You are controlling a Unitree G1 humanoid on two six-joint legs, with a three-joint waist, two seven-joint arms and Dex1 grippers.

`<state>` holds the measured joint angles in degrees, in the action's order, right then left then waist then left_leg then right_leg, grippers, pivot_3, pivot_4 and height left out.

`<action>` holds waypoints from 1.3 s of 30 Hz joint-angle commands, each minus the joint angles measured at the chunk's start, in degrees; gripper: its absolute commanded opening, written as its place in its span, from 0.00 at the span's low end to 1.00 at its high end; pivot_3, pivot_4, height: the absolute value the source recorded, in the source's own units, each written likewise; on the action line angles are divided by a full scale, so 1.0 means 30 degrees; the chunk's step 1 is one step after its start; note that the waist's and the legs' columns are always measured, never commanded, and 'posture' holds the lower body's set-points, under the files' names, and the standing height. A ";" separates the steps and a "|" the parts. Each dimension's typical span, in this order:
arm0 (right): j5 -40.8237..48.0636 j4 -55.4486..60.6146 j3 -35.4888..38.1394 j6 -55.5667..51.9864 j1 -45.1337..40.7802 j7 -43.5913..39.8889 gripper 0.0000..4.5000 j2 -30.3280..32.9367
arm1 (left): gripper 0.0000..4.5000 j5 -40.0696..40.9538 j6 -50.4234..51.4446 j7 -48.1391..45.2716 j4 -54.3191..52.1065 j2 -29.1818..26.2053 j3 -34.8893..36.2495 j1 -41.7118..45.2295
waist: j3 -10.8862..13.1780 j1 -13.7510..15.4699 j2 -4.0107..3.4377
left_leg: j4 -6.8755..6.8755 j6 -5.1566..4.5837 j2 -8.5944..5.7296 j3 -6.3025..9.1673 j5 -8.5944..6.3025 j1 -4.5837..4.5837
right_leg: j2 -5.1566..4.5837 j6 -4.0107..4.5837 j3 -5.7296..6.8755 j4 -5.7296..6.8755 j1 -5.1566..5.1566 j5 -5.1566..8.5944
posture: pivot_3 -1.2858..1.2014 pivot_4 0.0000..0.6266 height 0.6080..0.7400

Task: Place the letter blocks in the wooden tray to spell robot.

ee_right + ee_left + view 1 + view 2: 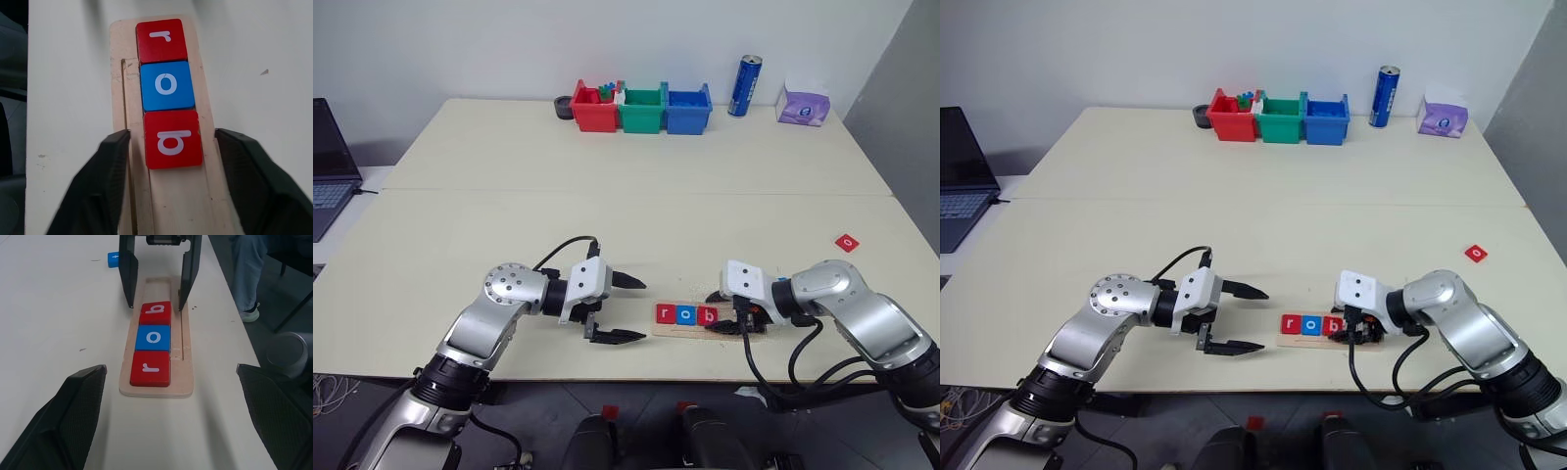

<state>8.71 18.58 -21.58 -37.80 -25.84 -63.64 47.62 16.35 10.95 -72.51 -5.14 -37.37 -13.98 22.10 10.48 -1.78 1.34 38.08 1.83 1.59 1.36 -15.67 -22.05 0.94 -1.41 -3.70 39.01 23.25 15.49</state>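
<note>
Left eye view: far across the pale matte table [636, 196] stand three plastic bins, red [594, 108], green [642, 108] and blue [688, 109], with a blue can [745, 85] and a purple tissue box [804, 104] to their right and a dark round object [564, 106] to their left. A laptop [331, 166] sits at the left edge.

Near the front edge lies the tray [156, 382], a long shallow strip of pale wood with rounded corners and a recessed slot. Three flat square tiles sit in it touching in a row: red r [150, 368], blue o [153, 337], red b [156, 313]. The rest of the slot is bare wood.

The right gripper [171, 142] stands over the tray with its black fingers spread either side of the b tile, apart from it and holding nothing. The left gripper [625, 308] hovers just left of the tray's end, its fingers spread wide and empty.

A loose red tile [847, 242] lies well to the right, and a blue tile [113, 259] rests on the table behind the right gripper. Nothing covers the tray's free end except that gripper.
</note>
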 commanded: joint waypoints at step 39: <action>0.0061 -0.2726 1.1864 0.0765 0.4491 0.8376 0.61 0.1434 | 1.00 0.0328 0.1733 0.2188 -0.1180 0.1544 0.0191 0.0875 | -0.0001 0.0021 0.0002 | -0.0001 0.0000 -0.0017 -0.0015 0.0001 -0.0013 | 0.0001 0.0002 -0.0038 0.0004 0.0001 -0.0002 | 0.52 0.24 1.00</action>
<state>10.65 11.45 12.65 -37.50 -11.39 -39.71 50.17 16.55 15.14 -66.85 -6.55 -33.21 -13.82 23.58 10.48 -1.72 1.35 38.07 1.83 1.54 1.29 -15.66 -22.08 0.94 -1.41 -3.81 39.03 23.26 15.48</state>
